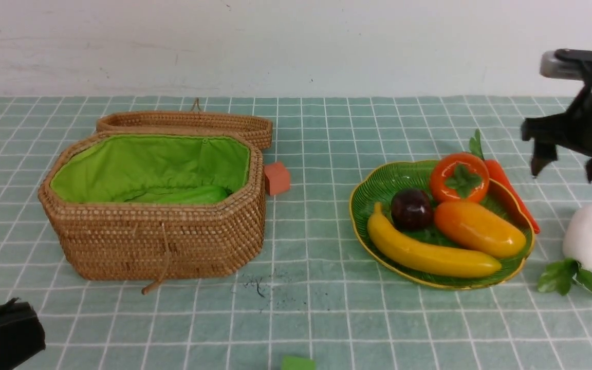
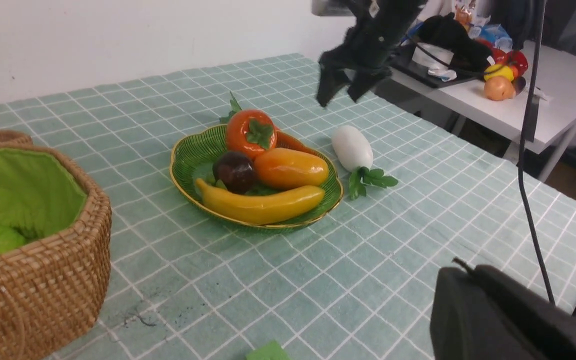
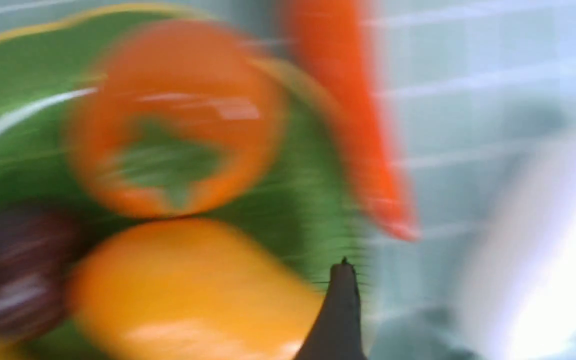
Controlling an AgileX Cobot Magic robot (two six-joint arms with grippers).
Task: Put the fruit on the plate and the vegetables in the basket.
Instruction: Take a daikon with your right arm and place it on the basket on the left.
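Note:
The green plate (image 1: 378, 187) holds the banana (image 1: 429, 253), mango (image 1: 478, 228), mangosteen (image 1: 411, 208) and persimmon (image 1: 459, 177). The carrot (image 1: 513, 198) lies along the plate's right rim. The white radish (image 1: 590, 235) lies on the cloth to the right. The light-green gourd (image 1: 193, 195) lies in the open wicker basket (image 1: 157, 241). My right gripper (image 1: 566, 174) is open and empty, in the air above the gap between carrot and radish; its blurred wrist view shows the carrot (image 3: 353, 125) and radish (image 3: 543, 250). My left gripper (image 2: 468, 272) is shut and empty, high at the front left.
The basket's lid (image 1: 188, 123) lies open behind it. An orange-red block (image 1: 277, 178) sits right of the basket, and a green block (image 1: 298, 363) at the front edge. A side table (image 2: 558, 107) with clutter stands beyond the table's right edge.

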